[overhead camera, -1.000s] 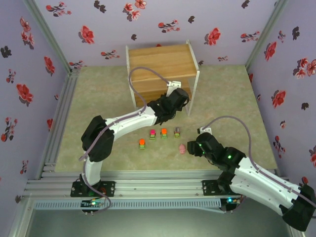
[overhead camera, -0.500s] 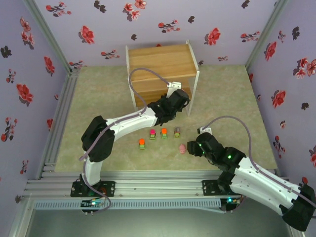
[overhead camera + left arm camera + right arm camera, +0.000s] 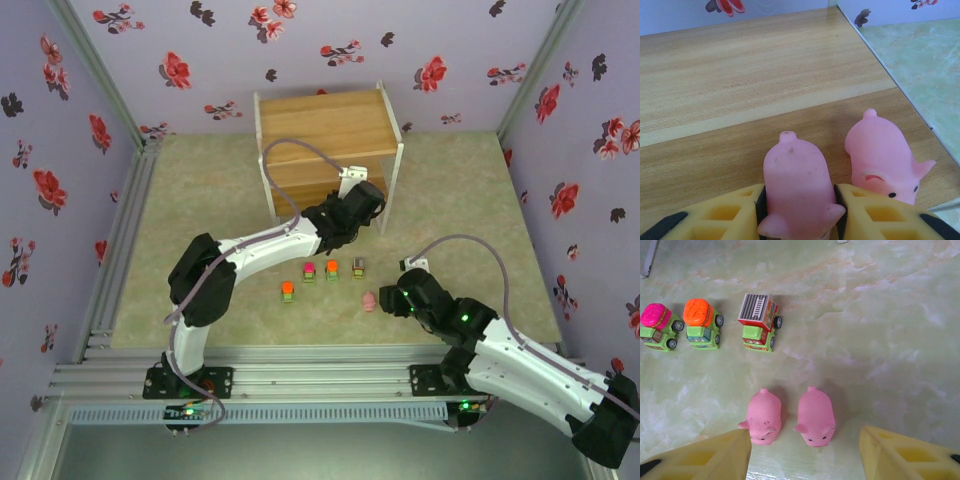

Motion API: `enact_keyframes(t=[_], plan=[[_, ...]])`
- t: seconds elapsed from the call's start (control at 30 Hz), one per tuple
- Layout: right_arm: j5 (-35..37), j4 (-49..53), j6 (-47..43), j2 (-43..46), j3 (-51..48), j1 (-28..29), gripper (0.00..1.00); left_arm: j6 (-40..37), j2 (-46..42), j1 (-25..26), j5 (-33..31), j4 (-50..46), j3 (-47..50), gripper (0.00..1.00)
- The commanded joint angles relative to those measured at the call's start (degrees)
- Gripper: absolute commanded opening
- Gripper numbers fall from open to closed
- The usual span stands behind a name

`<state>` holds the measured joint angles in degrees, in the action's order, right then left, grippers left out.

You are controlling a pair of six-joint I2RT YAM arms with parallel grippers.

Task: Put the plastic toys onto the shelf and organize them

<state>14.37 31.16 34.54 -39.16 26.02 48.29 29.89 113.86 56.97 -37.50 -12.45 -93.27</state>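
Four pink pigs are showing. The left pig and the right pig are lying side by side on the counter, below the right hand, which is hanging partly open and empty. The left hand is pinching a third pig by its sides on a board of the shelf, and a fourth pig is lying just beside it.

Four trucks are standing on the counter: a magenta-topped truck, an orange-topped truck, a stripe-topped truck and a second orange-topped truck.
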Motion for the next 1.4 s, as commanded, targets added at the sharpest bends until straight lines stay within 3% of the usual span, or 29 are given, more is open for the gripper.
enact_keyframes(t=[0.0, 0.4, 0.67, 1.37], plan=[[1.0, 0.4, 0.2, 0.3, -0.5, 0.2, 0.60, 1.1, 1.1, -0.5, -1.4, -0.9, -1.5, 0.42], [1.0, 0.3, 0.3, 0.3, -0.5, 0.2, 0.60, 0.0, 0.4, -0.5, -1.2, 0.0, -1.2, 0.47], [0.9, 0.2, 0.2, 0.2, -0.5, 0.2, 0.60, -0.4, -1.8, -0.4, -0.6, 2.1, 0.8, 0.57], [0.8, 0.2, 0.2, 0.1, -0.5, 0.2, 0.60, -1.7, -6.7, 1.3, -1.9, 3.0, 3.6, 0.58]])
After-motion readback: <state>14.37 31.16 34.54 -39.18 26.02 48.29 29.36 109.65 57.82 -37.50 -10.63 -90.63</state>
